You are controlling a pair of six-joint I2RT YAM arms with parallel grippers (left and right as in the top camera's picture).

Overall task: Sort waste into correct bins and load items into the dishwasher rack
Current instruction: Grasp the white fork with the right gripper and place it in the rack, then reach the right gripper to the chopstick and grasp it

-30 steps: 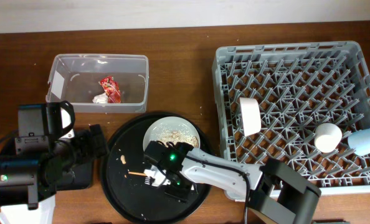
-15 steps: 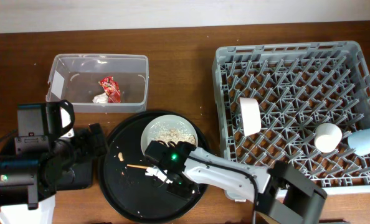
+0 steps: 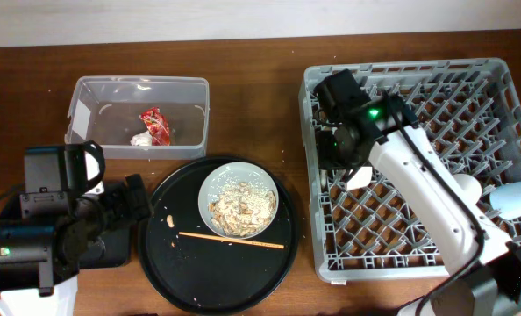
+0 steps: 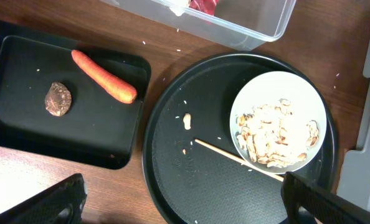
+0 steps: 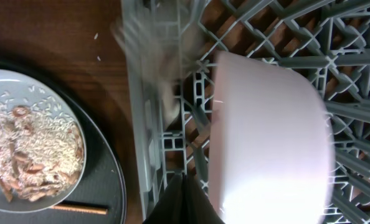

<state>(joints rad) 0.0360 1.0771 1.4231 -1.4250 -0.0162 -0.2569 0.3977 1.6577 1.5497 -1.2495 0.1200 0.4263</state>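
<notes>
The right gripper [image 5: 181, 191] hangs over the left part of the dishwasher rack [image 3: 418, 79] at the right of the frame, fingers pressed together, though blur hides whether they pinch anything; the white bowl [image 5: 266, 130] stands on edge among the pegs just beside it; the left gripper [image 4: 182, 190], fingers spread wide, hovers at lower left; mid-frame, the small pale plate [image 3: 206, 195] of leftovers [image 3: 240, 204] and a chopstick [image 3: 231, 240] lie on the round black tray [image 3: 168, 263]; the carrot [image 4: 104, 76] and brown lump [image 4: 58, 98] lie in the shallow black tray [image 4: 10, 130].
</notes>
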